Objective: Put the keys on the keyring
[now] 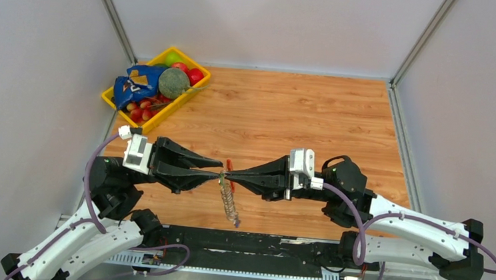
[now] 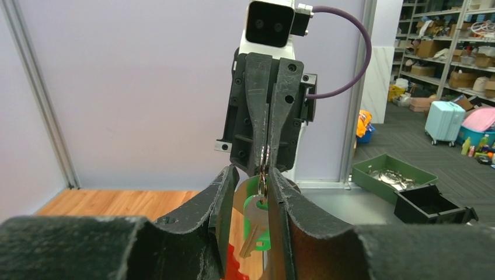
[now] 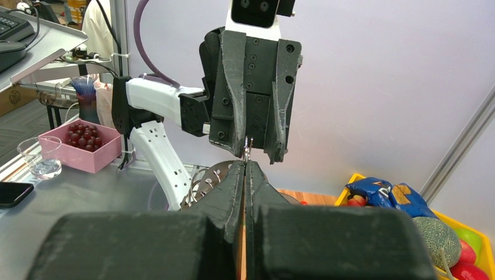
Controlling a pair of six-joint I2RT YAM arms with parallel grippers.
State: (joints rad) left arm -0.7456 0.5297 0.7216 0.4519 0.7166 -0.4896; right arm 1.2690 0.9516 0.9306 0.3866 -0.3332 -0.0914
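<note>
Left claw [image 2: 252,178] stands slightly open around the green key [image 2: 255,224]; right claw [image 3: 245,165], shut, pinches the keyring [image 1: 229,202]. Threading this key seems nearly done; a red key is also in view.

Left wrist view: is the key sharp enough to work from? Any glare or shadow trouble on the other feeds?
Left wrist view: green key sharp and evenly lit; the left gripper's fingers beside it are dark, slightly soft. Right wrist view: the right gripper fills the bottom in shadow, the keyring only a small glint. Top external view: even light, no glare, keyring tiny.
</note>
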